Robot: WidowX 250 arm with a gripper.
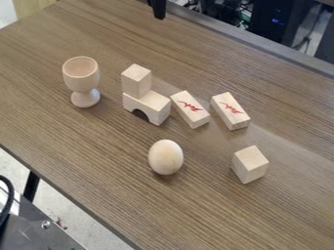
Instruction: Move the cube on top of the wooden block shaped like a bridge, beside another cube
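Pinch the cube (250,164) at lower right by opposite sides, as probably light and rigid; cannot tell the claw (158,11) at top edge as clenched or released.

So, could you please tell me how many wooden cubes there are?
2: one cube on the left end of the bridge-shaped block, the other cube on the table, right of the ball.

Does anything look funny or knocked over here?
No, nothing looks broken or knocked over. The wooden cup is upright, and the stacked cube sits flat on one end of the bridge block. There's room beside it, maybe for the loose cube.
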